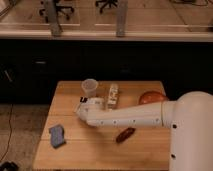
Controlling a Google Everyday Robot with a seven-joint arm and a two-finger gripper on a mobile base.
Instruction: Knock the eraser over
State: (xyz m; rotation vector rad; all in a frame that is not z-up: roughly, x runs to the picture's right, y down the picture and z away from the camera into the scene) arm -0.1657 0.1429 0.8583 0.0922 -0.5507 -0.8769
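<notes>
The wooden table (145, 150) is carrying everything, and the white arm (135, 116) is reaching across it from the right toward the left. An orange-brown rounded object (151, 97) is sitting at the back right, a blue block (57, 136) is lying near the front left and a dark brown oblong piece (125, 135) is lying in front of the arm. The eraser (113, 95) is showing as a long pale bar at the back middle, just right of the clear cup (89, 87), while the gripper (82, 103) is hanging just in front of the cup, left of the eraser; whether it is apart or together cannot be told.
</notes>
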